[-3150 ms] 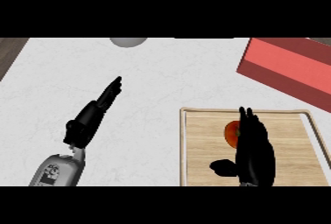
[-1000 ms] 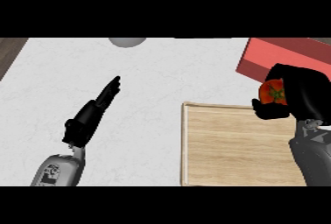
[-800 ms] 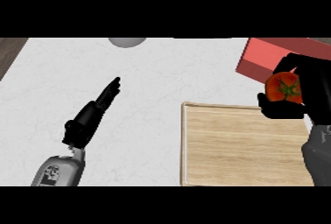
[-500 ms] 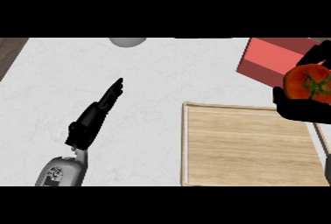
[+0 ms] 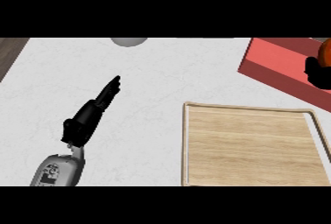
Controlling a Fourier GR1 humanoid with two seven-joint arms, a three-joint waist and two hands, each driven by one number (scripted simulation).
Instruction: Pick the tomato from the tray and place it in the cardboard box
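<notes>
The tomato [image 5: 325, 53] shows only as an orange-red sliver at the view's 3 o'clock edge, over the red cardboard box [image 5: 278, 61] that lies at about 2 o'clock. Just below and left of it a black shape, the right hand [image 5: 317, 74], sits over the box's surface; too little of it shows to tell whether its fingers are clamped on the tomato or apart. The wooden tray [image 5: 249, 148] lies at about 4 o'clock on the pale tabletop [image 5: 161, 78], just below the box. The left hand [image 5: 90, 114] rests at about 8 o'clock, well apart from the tray, its fingers straight and together, pointing toward 1 o'clock. A grey round object [image 5: 129, 41] sits at 11 o'clock, cut by the upper edge.
</notes>
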